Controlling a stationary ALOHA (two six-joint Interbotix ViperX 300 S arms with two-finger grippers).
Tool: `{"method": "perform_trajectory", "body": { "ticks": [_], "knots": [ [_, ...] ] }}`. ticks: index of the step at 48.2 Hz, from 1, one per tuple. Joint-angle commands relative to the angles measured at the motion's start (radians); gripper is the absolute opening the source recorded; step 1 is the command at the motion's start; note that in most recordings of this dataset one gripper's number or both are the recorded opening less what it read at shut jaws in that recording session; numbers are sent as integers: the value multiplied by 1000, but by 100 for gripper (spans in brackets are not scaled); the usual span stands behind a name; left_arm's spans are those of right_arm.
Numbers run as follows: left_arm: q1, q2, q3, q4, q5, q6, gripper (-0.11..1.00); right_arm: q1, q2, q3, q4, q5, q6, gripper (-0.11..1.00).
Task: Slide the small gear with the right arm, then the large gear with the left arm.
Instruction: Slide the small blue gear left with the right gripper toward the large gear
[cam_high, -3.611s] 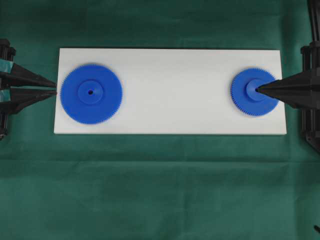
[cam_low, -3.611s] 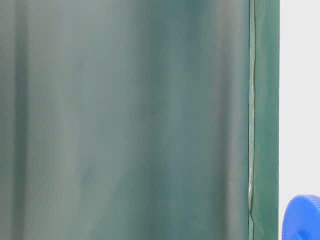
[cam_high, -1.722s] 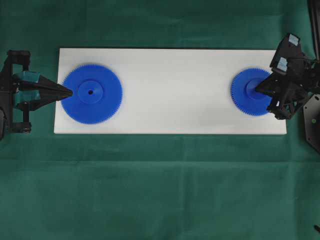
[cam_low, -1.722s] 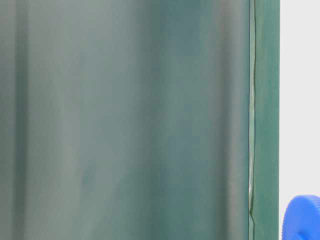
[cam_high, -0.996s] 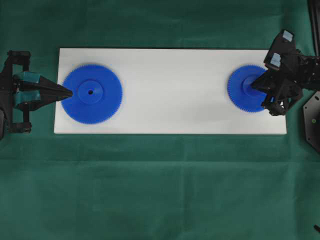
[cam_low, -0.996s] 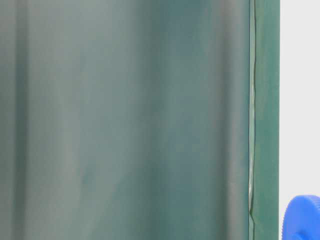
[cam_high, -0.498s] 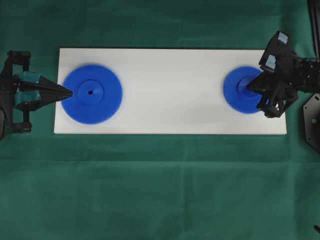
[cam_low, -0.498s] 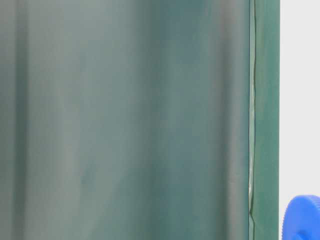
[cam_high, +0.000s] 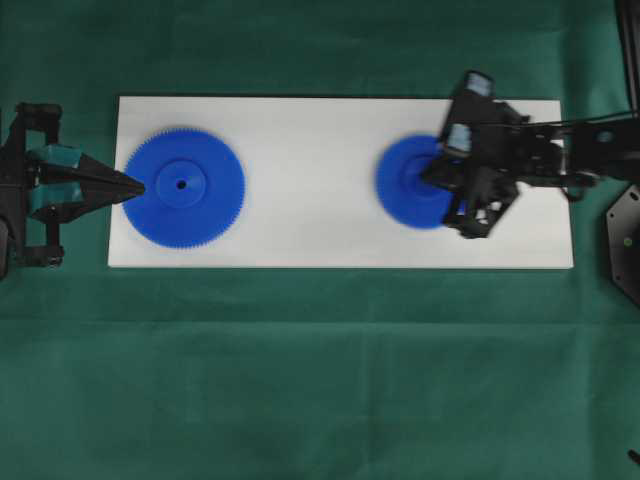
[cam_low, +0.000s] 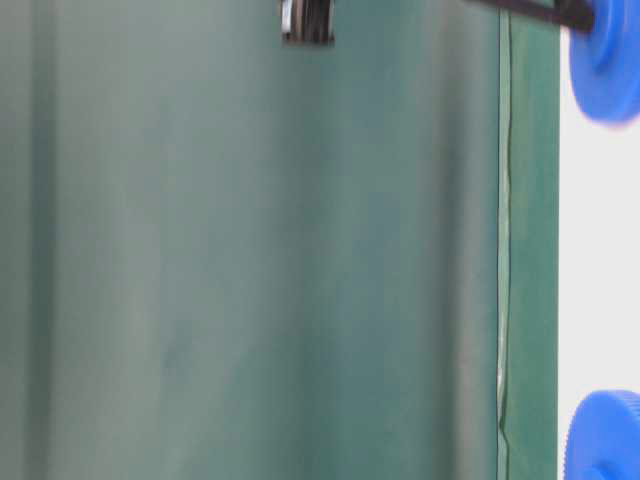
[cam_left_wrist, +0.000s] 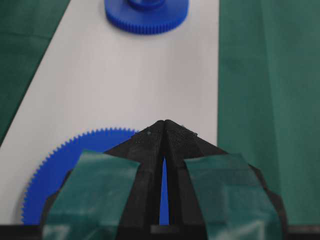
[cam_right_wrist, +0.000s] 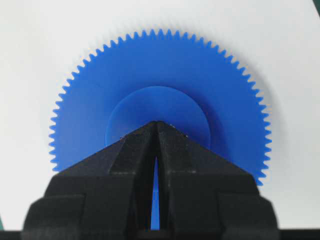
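Observation:
The small gear (cam_high: 408, 183) lies blurred right of the white board's middle. My right gripper (cam_high: 426, 179) is shut, its pointed tip resting on the gear's raised hub (cam_right_wrist: 157, 102); in the right wrist view the small gear (cam_right_wrist: 160, 70) spreads around the shut right gripper (cam_right_wrist: 156, 123). The large gear (cam_high: 183, 188) lies flat at the board's left end. My left gripper (cam_high: 140, 186), with teal parts, is shut and its tip sits at that gear's left rim. From the left wrist view, the left gripper (cam_left_wrist: 164, 122) points over the large gear (cam_left_wrist: 55, 167) toward the small gear (cam_left_wrist: 146, 12).
The white board (cam_high: 320, 125) lies on a green cloth (cam_high: 320, 380). Bare board stretches between the two gears. In the table-level view both gears show, small gear (cam_low: 612, 62) and large gear (cam_low: 606, 436), before a green curtain (cam_low: 250, 250).
My right gripper has pushed the small gear leftward along the board, from its right end toward the middle. The left gripper has come down, and the large gear has stayed put over the last second.

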Motion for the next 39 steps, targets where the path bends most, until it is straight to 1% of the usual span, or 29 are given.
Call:
{"method": "perform_trajectory", "body": {
  "ticks": [1,12,23,29,36,39],
  "knots": [
    [3,3,-11,-2,0,2,0,21,55,-71,-26,-8,-3,50],
    [3,2,-11,0,11,2,0,51,216,-255,-86,-12,-6,50],
    [3,2,-9,0,12,3,0,58,350,-371,-97,-14,-12,50],
    [3,3,-11,0,14,3,0,81,414,-442,-104,-26,-18,50],
    [3,3,-9,2,14,5,0,115,466,-526,-138,-29,-18,50],
    [3,3,-11,2,14,5,0,123,474,-546,-147,-26,-18,50]
  ]
}}
